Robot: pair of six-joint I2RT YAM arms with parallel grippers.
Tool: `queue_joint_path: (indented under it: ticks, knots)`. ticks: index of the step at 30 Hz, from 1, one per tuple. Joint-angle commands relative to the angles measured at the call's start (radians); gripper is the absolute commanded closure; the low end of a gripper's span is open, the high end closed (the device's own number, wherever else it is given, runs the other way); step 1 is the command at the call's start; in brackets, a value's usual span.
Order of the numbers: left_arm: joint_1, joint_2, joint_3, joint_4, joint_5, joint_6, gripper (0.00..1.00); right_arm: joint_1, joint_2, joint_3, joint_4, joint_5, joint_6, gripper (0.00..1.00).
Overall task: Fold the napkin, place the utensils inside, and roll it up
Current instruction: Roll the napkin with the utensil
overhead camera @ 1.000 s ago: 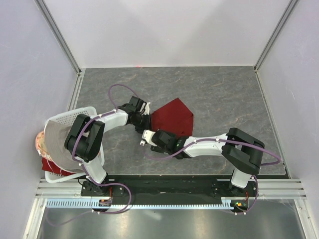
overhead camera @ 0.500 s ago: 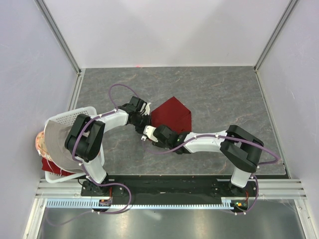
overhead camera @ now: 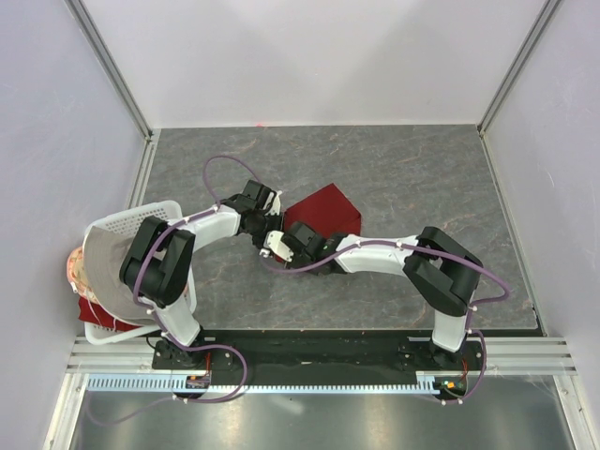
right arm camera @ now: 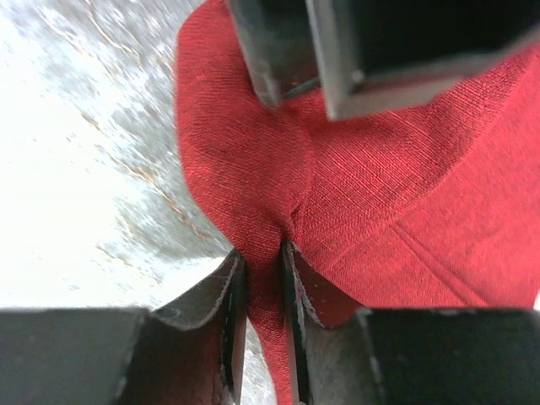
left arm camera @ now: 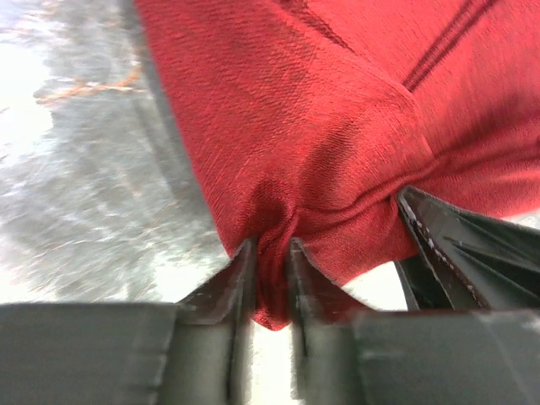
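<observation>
The dark red napkin (overhead camera: 324, 213) lies on the grey table, bunched at its left corner. My left gripper (overhead camera: 273, 215) is at that corner, shut on a fold of the napkin (left arm camera: 321, 169) that shows between its fingertips (left arm camera: 245, 274). Just in front of it, my right gripper (overhead camera: 280, 240) is shut on a neighbouring fold of the napkin (right arm camera: 371, 202), with cloth running down between its fingers (right arm camera: 232, 283). Each wrist view shows the other gripper close by over the cloth. The utensils are out of view.
A white basket (overhead camera: 127, 221) stands at the table's left edge, with a grey-beige cloth (overhead camera: 98, 267) draped over it and something red (overhead camera: 94, 310) below. Pale walls enclose the table (overhead camera: 422, 169) on three sides.
My right gripper has stayed at the napkin's left corner and shut on it. The napkin's left corner has drawn inward. The left gripper has stayed at that corner.
</observation>
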Motion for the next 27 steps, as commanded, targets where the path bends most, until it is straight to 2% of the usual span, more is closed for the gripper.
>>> queue_joint_path:
  ticks: [1,2,5,13,22,27]
  knots:
    - [-0.001,-0.044,-0.024,-0.047,-0.131,0.024,0.55,0.001,0.086,-0.033,-0.131,-0.178,0.084,0.75]
    - [0.0,-0.05,-0.025,-0.044,-0.137,0.018,0.49,0.001,0.082,-0.035,-0.136,-0.206,0.09,0.76]
    - [0.005,-0.078,-0.039,-0.03,-0.161,0.007,0.38,-0.002,0.064,-0.041,-0.145,-0.237,0.104,0.77]
    - [0.028,-0.174,-0.086,0.022,-0.204,-0.031,0.21,-0.016,0.067,-0.009,-0.176,-0.332,0.11,0.78]
    - [0.066,-0.282,-0.188,0.12,-0.209,-0.094,0.13,-0.078,0.066,0.019,-0.188,-0.516,0.122,0.8]
    - [0.076,-0.393,-0.306,0.266,-0.171,-0.103,0.12,-0.117,0.075,0.042,-0.208,-0.66,0.122,0.81]
